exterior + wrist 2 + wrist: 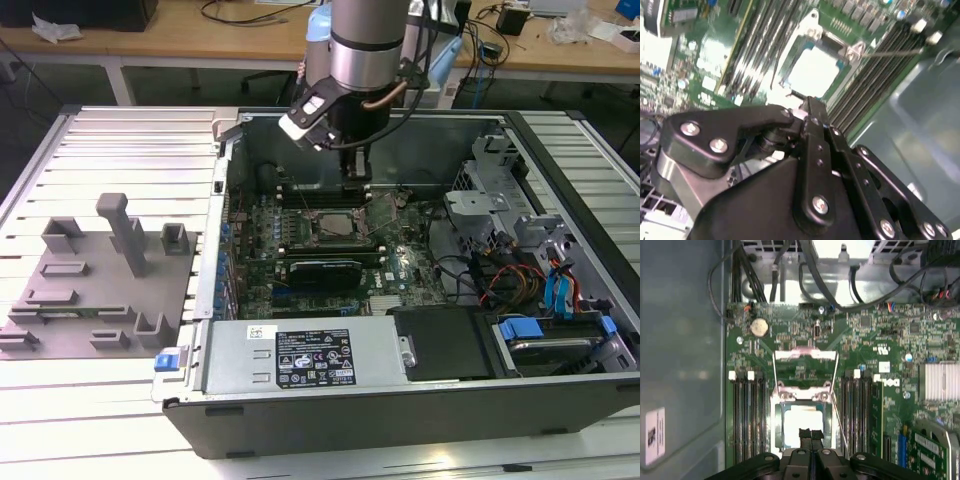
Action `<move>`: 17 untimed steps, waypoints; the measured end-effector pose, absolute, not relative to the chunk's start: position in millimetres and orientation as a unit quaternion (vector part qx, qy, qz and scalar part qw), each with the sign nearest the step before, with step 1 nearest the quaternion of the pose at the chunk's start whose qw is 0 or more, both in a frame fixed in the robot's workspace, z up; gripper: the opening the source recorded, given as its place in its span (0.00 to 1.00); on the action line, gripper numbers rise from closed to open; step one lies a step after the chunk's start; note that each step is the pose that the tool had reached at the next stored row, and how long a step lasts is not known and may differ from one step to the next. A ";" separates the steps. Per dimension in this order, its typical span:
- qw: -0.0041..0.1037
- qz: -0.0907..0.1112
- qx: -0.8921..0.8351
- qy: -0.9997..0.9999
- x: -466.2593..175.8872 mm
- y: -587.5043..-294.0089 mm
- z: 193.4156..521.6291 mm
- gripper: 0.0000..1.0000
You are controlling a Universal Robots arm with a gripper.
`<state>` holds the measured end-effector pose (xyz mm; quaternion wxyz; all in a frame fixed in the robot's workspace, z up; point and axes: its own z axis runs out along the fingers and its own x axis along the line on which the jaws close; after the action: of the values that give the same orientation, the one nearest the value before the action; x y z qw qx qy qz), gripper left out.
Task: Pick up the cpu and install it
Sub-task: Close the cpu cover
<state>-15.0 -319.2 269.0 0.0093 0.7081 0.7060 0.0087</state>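
The tool (810, 433) is seen with its fingers pressed together. Nothing is held. It is just above the cpu (792, 422), which lies in the open socket (778, 430).

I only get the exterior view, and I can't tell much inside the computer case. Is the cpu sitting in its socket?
Observer: Yes. In the first wrist view the cpu lies flat inside the socket, shining bright.
Operator: Is the claw grabbing it?
Observer: No. In that same view the claw is shut on nothing, with its tips over one edge of the cpu.
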 end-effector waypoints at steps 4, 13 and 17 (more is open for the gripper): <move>0.009 0.008 0.708 0.706 -0.5 -319.2 269.0 0.11; 0.007 0.007 0.708 0.706 28.6 -319.2 269.0 0.11; 0.007 0.006 0.708 0.706 43.9 -319.3 269.1 0.11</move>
<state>43.9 -319.3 269.1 0.0067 0.7081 0.7060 0.0060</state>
